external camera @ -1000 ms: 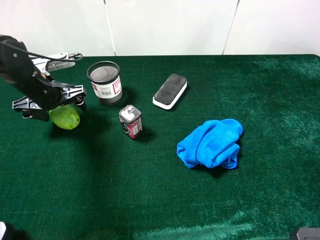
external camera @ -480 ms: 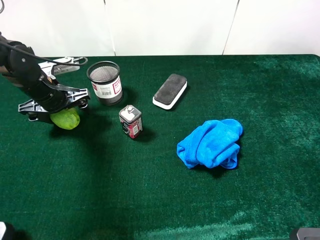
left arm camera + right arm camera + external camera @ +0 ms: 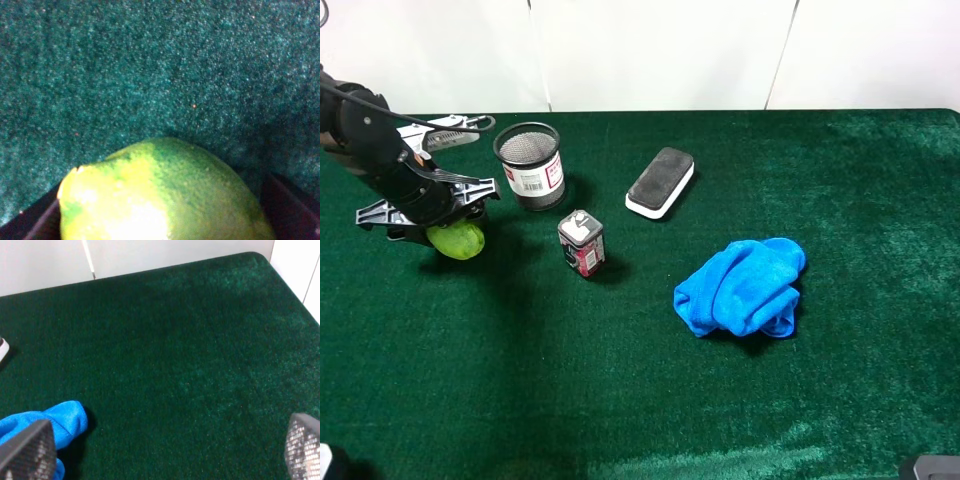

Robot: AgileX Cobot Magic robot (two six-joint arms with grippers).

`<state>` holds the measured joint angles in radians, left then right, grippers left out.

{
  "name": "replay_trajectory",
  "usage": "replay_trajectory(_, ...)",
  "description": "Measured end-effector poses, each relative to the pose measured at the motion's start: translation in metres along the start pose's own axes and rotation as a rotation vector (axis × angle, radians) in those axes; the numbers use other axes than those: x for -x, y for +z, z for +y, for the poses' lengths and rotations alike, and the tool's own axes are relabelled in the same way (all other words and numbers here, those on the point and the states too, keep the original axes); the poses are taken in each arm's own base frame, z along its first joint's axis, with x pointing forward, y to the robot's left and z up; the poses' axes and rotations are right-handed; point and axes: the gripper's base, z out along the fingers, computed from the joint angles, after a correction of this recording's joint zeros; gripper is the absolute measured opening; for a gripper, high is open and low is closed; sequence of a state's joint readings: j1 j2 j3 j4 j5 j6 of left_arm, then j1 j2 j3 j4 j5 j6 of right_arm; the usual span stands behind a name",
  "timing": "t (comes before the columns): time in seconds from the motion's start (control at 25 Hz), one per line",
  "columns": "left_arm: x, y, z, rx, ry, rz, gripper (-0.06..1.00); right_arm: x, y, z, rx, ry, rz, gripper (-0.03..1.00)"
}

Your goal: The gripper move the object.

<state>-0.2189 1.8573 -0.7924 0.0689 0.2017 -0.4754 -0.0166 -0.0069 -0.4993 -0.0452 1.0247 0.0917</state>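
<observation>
Leftward, left gripper clamped on green fruit, right gripper spread wide apart

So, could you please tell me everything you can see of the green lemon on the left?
The green lemon is oval with dimpled peel, green shading to a yellow patch, and a small nub at one end. It lies on the green felt, near the mesh cup. The left claw straddles it, one dark finger each side; it is gripped.
</observation>
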Motion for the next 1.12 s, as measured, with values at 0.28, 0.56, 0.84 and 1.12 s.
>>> replay_trajectory(0.28, 0.0, 0.0, 0.0, 0.001, -0.001, 0.001, 0.71, 0.0, 0.0, 0.0, 0.0, 0.0, 0.0, 0.7)
replay_trajectory(0.56, -0.002, 0.0, 0.001, 0.011, -0.001, 0.022, 0.71, 0.0, 0.0, 0.0, 0.0, 0.0, 0.0, 0.7)
replay_trajectory(0.84, -0.004, -0.01, 0.002, 0.025, -0.001, 0.046, 0.71, 0.0, 0.0, 0.0, 0.0, 0.0, 0.0, 0.7)
replay_trajectory(1.12, -0.005, -0.045, 0.003, 0.021, 0.009, 0.033, 0.71, 0.0, 0.0, 0.0, 0.0, 0.0, 0.0, 0.7)
